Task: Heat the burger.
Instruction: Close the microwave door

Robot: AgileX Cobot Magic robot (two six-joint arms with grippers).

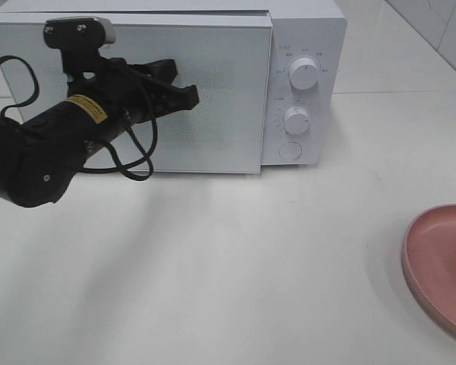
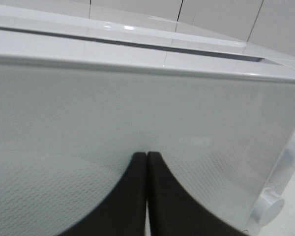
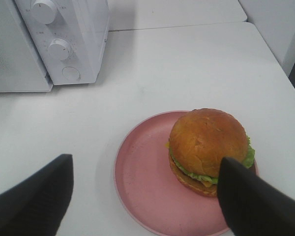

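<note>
the burger (image 3: 209, 150) sits on the pink plate (image 3: 142, 182), toward the plate's far-right side as the right wrist camera sees it, with bare plate left on the side facing the microwave (image 1: 289, 76). i judge it soft and light: the bun would dent under a hard squeeze, and the stacked layers could slide apart if tilted. the safer hold is probably the plate rim, or a gentle wide grip low across the bun's sides. the glossy crust may be a little slippery

it looks round with a shiny golden-brown top, ruffled green lettuce poking out at the edge, a bit of yellow and dark filling below

the right gripper (image 3: 145, 196) hovers over the plate with its fingers (image 3: 246, 196) spread wide and holding nothing; one finger overlaps the burger's edge in that view, though i cannot tell if it touches

farther off across the white desk (image 1: 213, 266), the microwave stands with its door (image 1: 213, 99) slightly ajar and two knobs (image 1: 302, 74) on the side nearer the plate. the left gripper (image 2: 146, 162) is up against that door, fingers (image 2: 128, 196) clenched together, grasping nothing
</note>
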